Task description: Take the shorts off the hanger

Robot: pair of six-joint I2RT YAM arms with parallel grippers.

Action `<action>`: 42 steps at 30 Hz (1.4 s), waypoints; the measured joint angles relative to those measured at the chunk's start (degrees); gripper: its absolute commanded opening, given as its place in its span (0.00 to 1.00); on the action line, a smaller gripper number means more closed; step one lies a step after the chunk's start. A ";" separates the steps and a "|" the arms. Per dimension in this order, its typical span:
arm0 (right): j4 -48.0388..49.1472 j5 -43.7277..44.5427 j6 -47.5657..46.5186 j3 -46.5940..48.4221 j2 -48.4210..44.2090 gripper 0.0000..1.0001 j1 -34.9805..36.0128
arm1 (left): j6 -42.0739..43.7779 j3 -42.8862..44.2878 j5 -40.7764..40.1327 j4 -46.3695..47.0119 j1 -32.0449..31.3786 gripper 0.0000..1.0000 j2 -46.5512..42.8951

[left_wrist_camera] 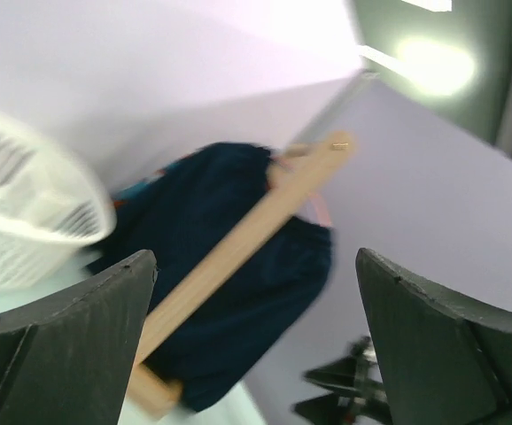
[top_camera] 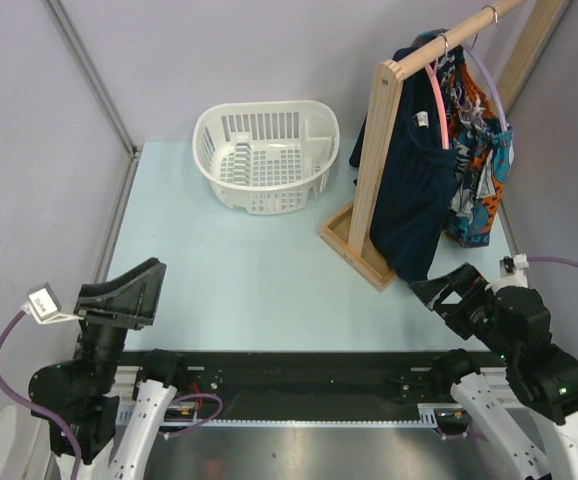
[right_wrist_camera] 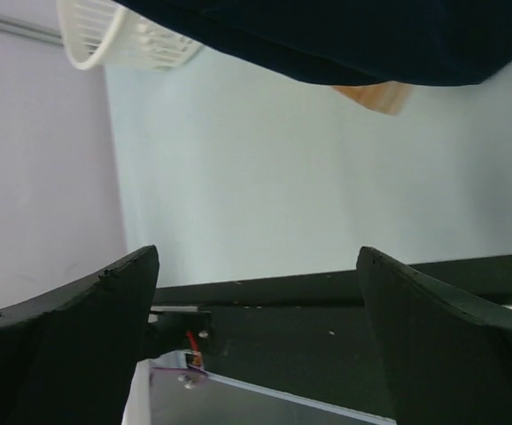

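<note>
The colourful shorts hang on the lavender hanger from the wooden rail at the back right, partly behind a dark navy garment. My left gripper is open and empty at the near left, far from the rack. My right gripper is open and empty at the near right, just below the navy garment's hem. In the left wrist view the navy garment and the wooden post show blurred between the fingers. In the right wrist view the navy hem fills the top.
A wooden rack stands on a flat base at the right. A pink hanger carries the navy garment. A white laundry basket sits at the back centre. Walls close in on the left and right.
</note>
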 measured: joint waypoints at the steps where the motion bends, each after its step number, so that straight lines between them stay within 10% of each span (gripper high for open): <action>1: -2.40 1.22 -0.90 2.05 0.92 1.00 0.00 | 0.79 0.72 -1.75 -4.09 -0.04 1.00 -0.02; 7: -7.61 4.15 -11.72 16.94 9.53 1.00 0.00 | 7.74 7.06 -1.46 -20.55 -0.11 1.00 2.10; 23: 1.60 15.41 -39.76 46.49 38.60 0.95 0.00 | 10.36 8.09 7.78 -24.57 -0.22 1.00 2.58; 36: 33.11 20.09 -47.58 27.85 41.18 0.06 0.00 | 11.34 9.11 9.53 -25.33 -0.59 1.00 4.39; 42: 41.55 22.14 -50.64 27.08 43.80 0.00 -0.52 | 12.00 9.62 9.53 -25.68 -1.07 1.00 4.66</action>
